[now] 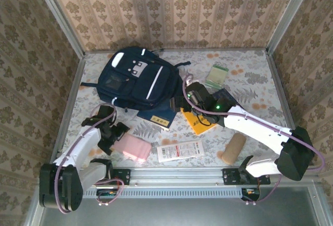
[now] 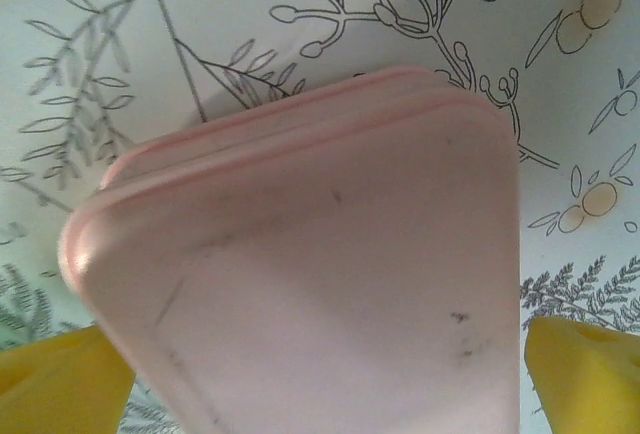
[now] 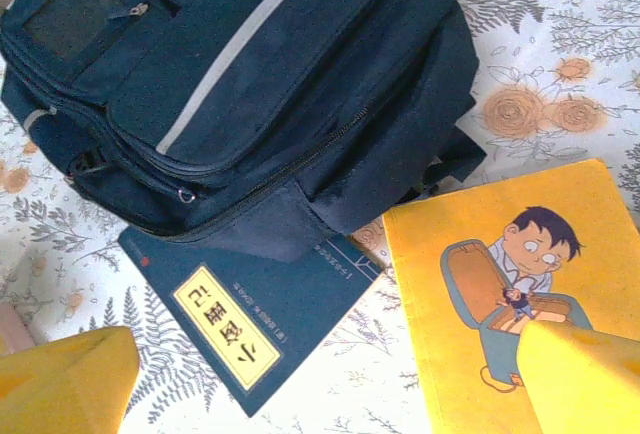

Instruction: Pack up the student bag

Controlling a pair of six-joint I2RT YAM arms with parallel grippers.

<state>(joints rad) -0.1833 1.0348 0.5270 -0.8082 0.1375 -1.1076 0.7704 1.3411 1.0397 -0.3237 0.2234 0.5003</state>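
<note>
Surface [image 1: 255, 88] bears bag [image 1: 135, 77] lying diagonally, top upper left, covering booklet's [image 1: 156, 117] edge; left fingers [image 2: 60, 379] and right fingers [image 3: 60, 384] gape, empty.

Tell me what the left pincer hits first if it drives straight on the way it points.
Most likely the pink case, lying squarely ahead of the open left pincer, between its yellow fingers in the wrist view. The floral tablecloth lies beyond it. How near the case is, I can't tell.

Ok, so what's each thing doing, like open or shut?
student bag: lying flat, visible zips shut.
pink case: shut, lying flat.
navy booklet: closed, corner under the bag.
yellow book: closed, flat.
left claw: open, straddling the pink case.
right claw: open, empty.
</note>
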